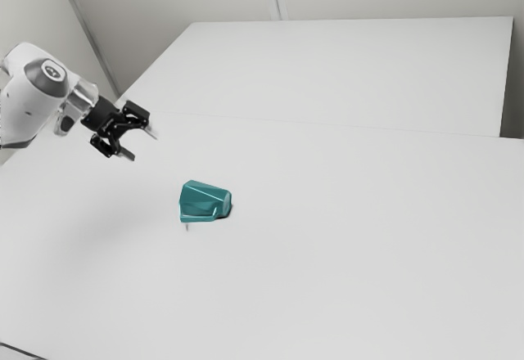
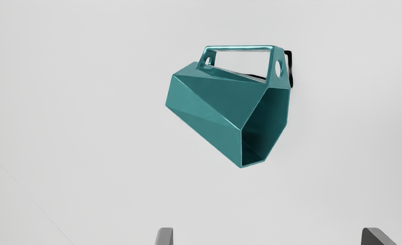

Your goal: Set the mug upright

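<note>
Exterior view showed the mug (image 1: 203, 202) lying on its side on the table (image 1: 344, 254), nearer and farther right than the gripper (image 1: 142, 146), which stood spread, holding nothing. Its tapered facets could have slipped from a slanted grip; knocking its handle (image 2: 238, 48) could have swung it round. Its mouth (image 2: 264, 126) faced left, inner walls bare, depths too dark to read.

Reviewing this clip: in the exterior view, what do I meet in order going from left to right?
White robot arm → black two-finger gripper, open and above the table → teal mug, lying on its side on the table.
</note>
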`<act>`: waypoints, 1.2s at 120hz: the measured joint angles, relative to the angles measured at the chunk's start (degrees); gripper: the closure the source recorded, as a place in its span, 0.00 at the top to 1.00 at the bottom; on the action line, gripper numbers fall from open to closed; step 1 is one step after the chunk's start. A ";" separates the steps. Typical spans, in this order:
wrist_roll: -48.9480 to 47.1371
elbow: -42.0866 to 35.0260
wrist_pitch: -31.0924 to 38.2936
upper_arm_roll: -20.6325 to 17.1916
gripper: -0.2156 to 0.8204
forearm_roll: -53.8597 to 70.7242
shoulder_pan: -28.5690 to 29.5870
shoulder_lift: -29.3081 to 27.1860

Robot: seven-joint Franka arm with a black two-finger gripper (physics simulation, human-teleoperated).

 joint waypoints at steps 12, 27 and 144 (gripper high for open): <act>0.00 -0.65 0.44 -0.05 0.79 -2.40 -0.22 1.64; 0.00 -5.11 2.75 -0.18 0.79 -5.67 -0.67 1.40; 0.00 -8.88 -1.00 -0.58 0.70 -14.79 -2.23 5.50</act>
